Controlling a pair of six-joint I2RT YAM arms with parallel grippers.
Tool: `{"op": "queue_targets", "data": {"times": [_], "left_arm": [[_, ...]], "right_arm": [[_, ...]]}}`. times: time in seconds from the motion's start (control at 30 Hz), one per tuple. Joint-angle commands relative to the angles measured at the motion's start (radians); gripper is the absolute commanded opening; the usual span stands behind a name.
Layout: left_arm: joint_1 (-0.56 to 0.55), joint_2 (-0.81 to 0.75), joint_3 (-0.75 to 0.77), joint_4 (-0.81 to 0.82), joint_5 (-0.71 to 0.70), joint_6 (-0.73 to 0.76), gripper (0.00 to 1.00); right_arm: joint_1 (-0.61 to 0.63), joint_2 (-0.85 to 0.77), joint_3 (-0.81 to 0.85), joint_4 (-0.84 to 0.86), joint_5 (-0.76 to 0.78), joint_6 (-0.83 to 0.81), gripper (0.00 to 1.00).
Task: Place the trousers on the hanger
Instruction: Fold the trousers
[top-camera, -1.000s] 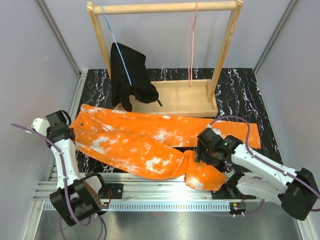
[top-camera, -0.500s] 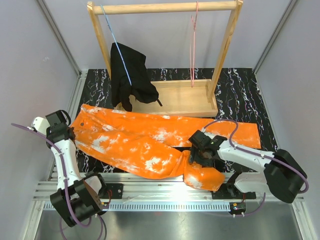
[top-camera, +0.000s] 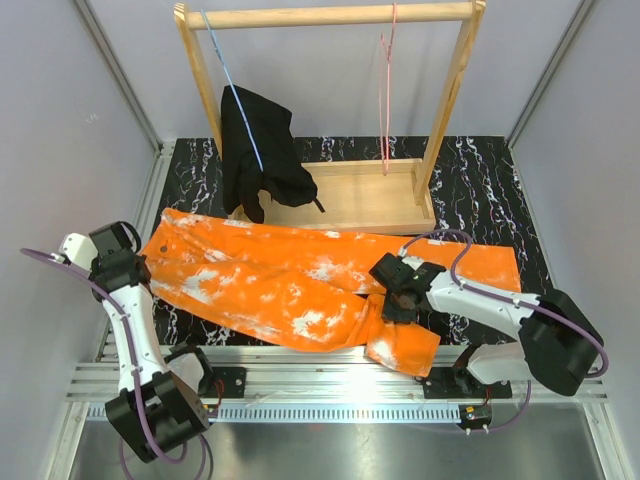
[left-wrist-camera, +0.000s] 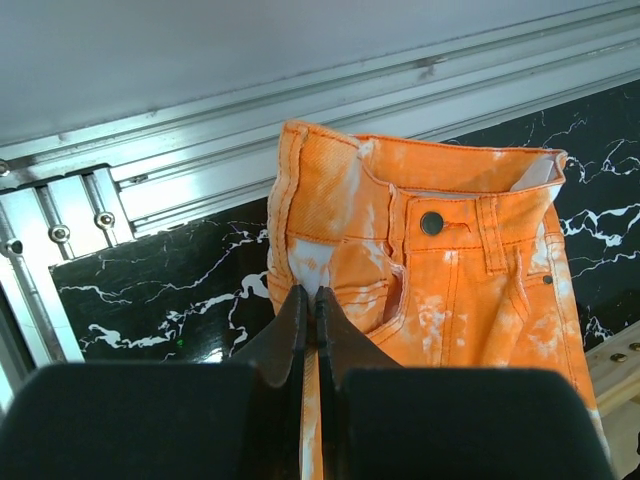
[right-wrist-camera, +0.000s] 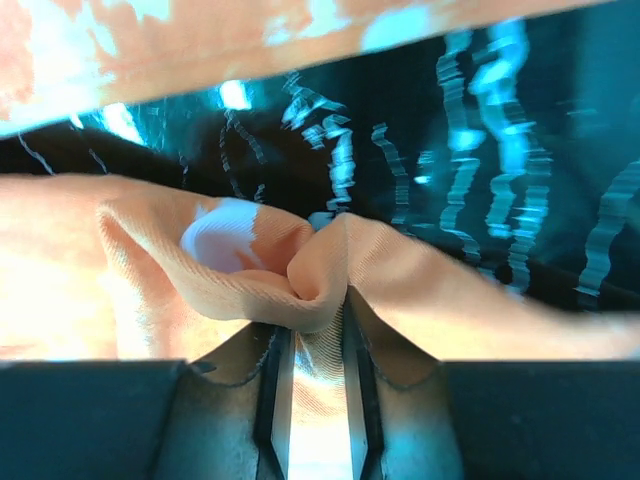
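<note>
Top external view: bright orange, white-blotched cloth trousers (top-camera: 270, 285), flat on black marbled tabletop (top-camera: 480, 180) before wooden rack (top-camera: 330, 15). Thin pink wire hanger (top-camera: 383, 100), hung from rack's top bar, apart from trousers. Left gripper (left-wrist-camera: 310, 292) clamps waistband; right gripper (right-wrist-camera: 318, 330) pinches leg fold.

Right wrist view of the trousers (right-wrist-camera: 200, 290) blurred, perhaps a pinched fold; marbled tabletop behind.
</note>
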Motion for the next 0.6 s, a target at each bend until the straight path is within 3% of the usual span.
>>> {"op": "queue_targets", "data": {"times": [0.0,0.13,0.27,0.57], "left_arm": [[0.002,-0.057,0.064,0.035,-0.058,0.044,0.0],[-0.004,-0.069,0.089,0.032,-0.071,0.076,0.0],[-0.004,-0.04,0.134,0.029,-0.085,0.093,0.0],[-0.006,0.115,0.236,0.026,-0.065,0.107,0.0]], "right_arm": [[0.003,-0.054,0.115,-0.173,0.197,-0.03,0.24],[0.002,-0.042,0.225,-0.305,0.315,-0.073,0.22],[-0.015,0.078,0.345,-0.374,0.447,-0.121,0.22],[-0.063,0.33,0.538,-0.345,0.604,-0.211,0.21]]}}
